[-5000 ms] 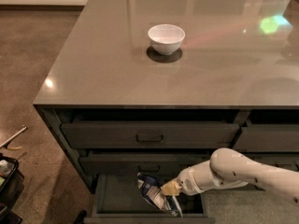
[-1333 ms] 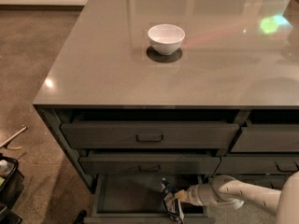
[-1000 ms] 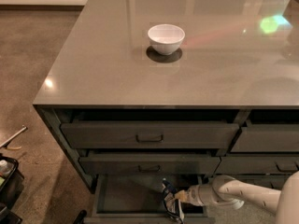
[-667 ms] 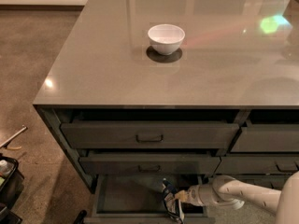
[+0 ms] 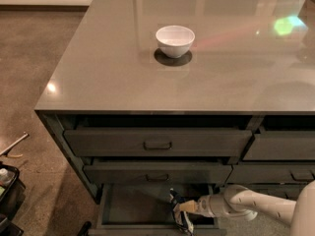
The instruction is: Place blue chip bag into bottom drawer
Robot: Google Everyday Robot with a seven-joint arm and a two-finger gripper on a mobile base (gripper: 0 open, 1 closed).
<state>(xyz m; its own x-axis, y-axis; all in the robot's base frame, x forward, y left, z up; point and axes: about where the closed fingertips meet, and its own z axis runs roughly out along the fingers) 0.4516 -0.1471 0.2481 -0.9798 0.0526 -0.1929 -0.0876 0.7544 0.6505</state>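
Note:
The bottom drawer [image 5: 133, 205] of the left column is pulled out, showing its flat dark interior. The blue chip bag [image 5: 180, 214], crumpled dark blue foil with white panels, stands in the drawer's right part near the front. My gripper [image 5: 184, 207] reaches in from the right on a white arm and sits right at the bag, touching it.
A white bowl [image 5: 174, 41] stands on the grey countertop [image 5: 98, 82]. Two shallower handled drawers [image 5: 157, 142] sit above the open one. Right-column drawers [image 5: 280, 146] are beside them. Clutter [image 5: 7, 181] lies on the floor at left.
Five seconds ago the arm was higher and held the bag above the drawer. It has since lowered into the drawer. Over the last second the gripper's fingers have opened at the bag.

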